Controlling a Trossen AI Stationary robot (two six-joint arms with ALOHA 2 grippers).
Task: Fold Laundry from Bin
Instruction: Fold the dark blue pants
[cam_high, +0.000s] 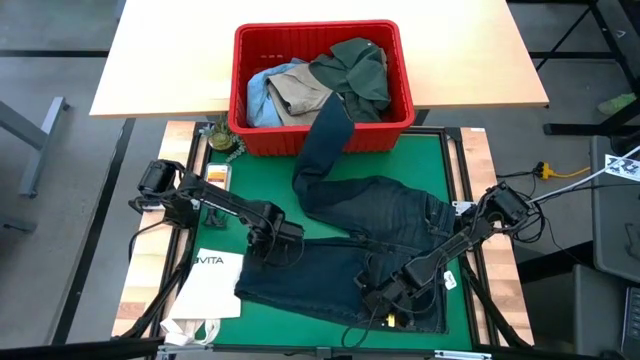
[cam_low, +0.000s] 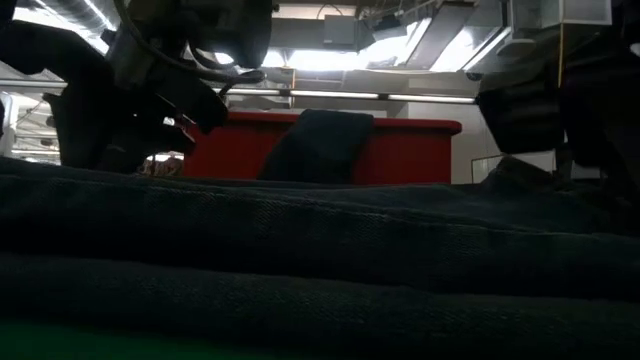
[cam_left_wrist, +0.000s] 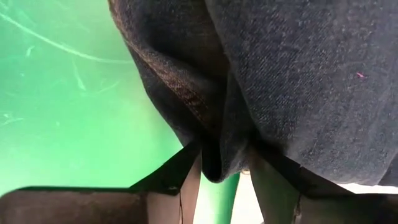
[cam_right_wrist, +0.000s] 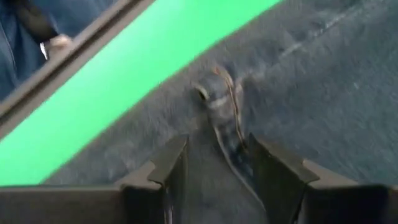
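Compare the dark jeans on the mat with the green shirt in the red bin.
The dark jeans lie spread across the green mat, one leg draped over the bin's rim; the green shirt sits bunched inside the red bin. The left claw pinches the jeans' fabric, and the right claw is open over it; nothing touches the shirt. The jeans are dark blue denim, the shirt dark green. Both are soft, crumpled garments.

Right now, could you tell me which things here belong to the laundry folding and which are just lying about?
Job:
jeans, one leg hanging over the bin's rim
bin
green shirt, tan garment, blue garment, all in the bin
left pincer, gripping the jeans, and right pincer, open over them

Lying about:
VITA bag
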